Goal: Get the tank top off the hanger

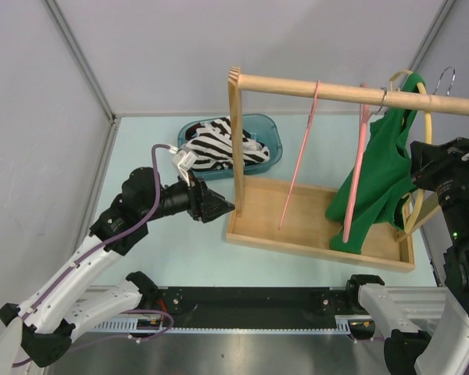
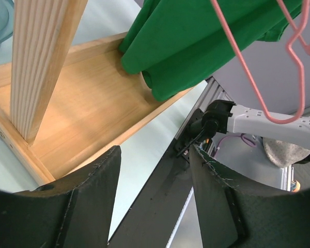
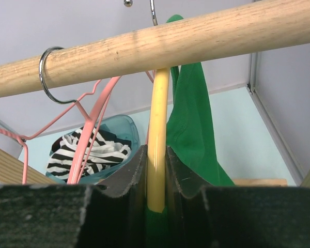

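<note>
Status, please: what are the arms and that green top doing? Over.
Left gripper jaws open, empty. Right gripper jaws shut on yellow round-barred hanger. Green fabric tank top not yet off it. Pink wire hanger crowding alongside on wooden rail.

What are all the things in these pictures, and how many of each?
pale wooden clothes rack: one, wood-coloured, on the table
thin pink hangers: two, pink, on the rail
thick yellow hanger: one, yellow, rail's right end
green tank top: one, green, hanging at the yellow hanger
teal plastic basin: one, teal, behind the rack
striped cloth: one, black-and-white, in the basin
table: one, pale blue-green
left gripper: one, black, open, near the rack's post
right gripper: one, black, shut on the yellow hanger
</note>
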You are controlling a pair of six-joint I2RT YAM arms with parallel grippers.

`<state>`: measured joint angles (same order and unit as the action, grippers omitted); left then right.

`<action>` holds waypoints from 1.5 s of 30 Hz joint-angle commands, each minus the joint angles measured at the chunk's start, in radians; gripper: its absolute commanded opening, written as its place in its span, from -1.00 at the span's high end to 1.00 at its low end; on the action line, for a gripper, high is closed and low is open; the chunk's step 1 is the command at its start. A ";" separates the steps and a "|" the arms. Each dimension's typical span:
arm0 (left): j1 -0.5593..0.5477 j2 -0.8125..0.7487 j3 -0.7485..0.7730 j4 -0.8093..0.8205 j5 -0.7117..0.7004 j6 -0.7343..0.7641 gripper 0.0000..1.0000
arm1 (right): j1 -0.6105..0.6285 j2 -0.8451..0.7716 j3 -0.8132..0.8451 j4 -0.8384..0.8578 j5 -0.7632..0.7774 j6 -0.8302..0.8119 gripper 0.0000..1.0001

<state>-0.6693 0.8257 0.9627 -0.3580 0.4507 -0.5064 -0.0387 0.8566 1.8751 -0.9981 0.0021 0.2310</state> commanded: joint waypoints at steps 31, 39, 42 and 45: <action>-0.007 -0.027 -0.012 0.021 0.019 0.003 -0.21 | 0.000 0.257 0.121 0.160 0.018 -0.087 1.00; -0.006 -0.039 -0.002 -0.002 0.009 0.011 -0.21 | -0.018 0.329 0.177 0.161 -0.056 -0.061 1.00; -0.006 -0.048 -0.007 -0.007 0.003 0.012 -0.21 | -0.018 0.288 0.121 0.156 -0.063 -0.055 1.00; -0.006 -0.043 -0.009 -0.007 0.009 0.014 -0.21 | -0.018 0.248 0.078 0.125 -0.086 -0.036 1.00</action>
<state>-0.6693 0.7929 0.9550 -0.3687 0.4557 -0.5053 -0.0547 1.1648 1.9717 -0.9779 -0.0345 0.1688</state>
